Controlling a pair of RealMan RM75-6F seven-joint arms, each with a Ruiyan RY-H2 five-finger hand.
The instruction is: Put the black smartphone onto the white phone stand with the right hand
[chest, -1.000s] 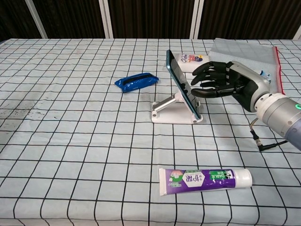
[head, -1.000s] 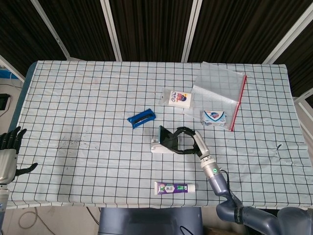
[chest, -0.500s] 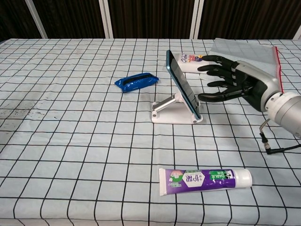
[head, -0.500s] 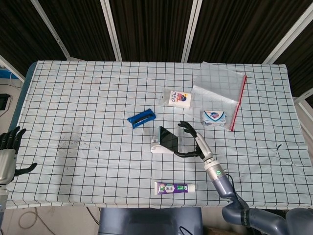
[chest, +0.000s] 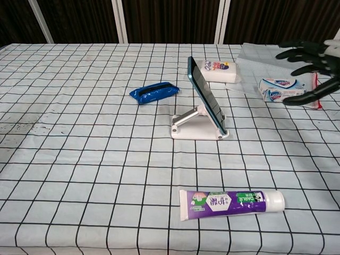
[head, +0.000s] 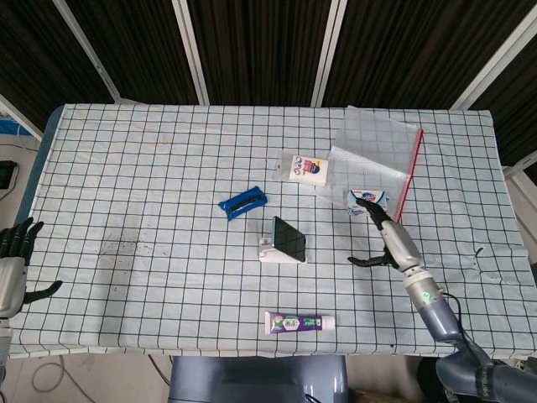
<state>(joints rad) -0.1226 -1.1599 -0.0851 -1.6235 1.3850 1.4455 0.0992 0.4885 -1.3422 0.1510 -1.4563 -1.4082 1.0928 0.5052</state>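
The black smartphone [head: 289, 237] [chest: 206, 95] leans tilted on the white phone stand [head: 272, 253] [chest: 194, 127] at the middle of the table. My right hand [head: 388, 238] [chest: 313, 66] hangs to the right of the stand, well apart from it, fingers spread and holding nothing. My left hand [head: 14, 264] rests at the table's left edge in the head view, fingers apart and empty; the chest view does not show it.
A blue packet [head: 242, 201] [chest: 154, 92] lies left of the stand. A toothpaste tube [head: 299, 322] [chest: 232, 202] lies near the front edge. A white box [head: 305, 169] [chest: 219, 71], a soap bar [head: 369, 201] [chest: 282, 88] and a clear zip bag [head: 377, 164] sit at the back right.
My right hand has let go of the smartphone and drawn away to the right with fingers spread. The phone stays leaning on the stand. The left hand has not moved.
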